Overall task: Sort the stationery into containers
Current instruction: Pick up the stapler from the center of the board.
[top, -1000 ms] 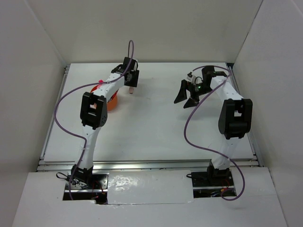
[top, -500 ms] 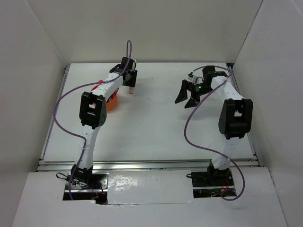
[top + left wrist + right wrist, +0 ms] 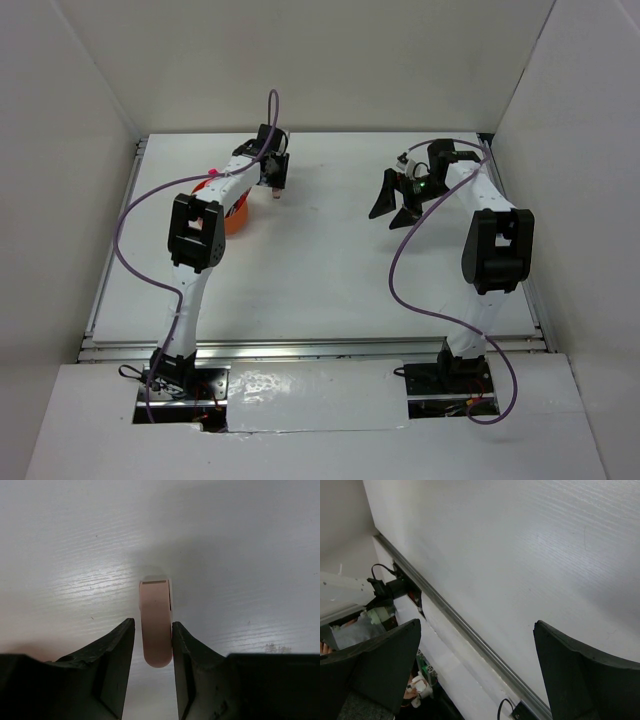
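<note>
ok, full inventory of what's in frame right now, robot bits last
eraser: one, pale pink, on the table at far left-centre, between the left claw's fingers
tub: one, orange, far left of the table, mostly hidden by the left arm; contents partly visible
table: one, white
cables: two, purple, one along each arm
left claw: black, straddling the eraser, right finger touching it, left finger with a thin gap
right claw: black, wide open, holding nothing, above the table's far right
</note>
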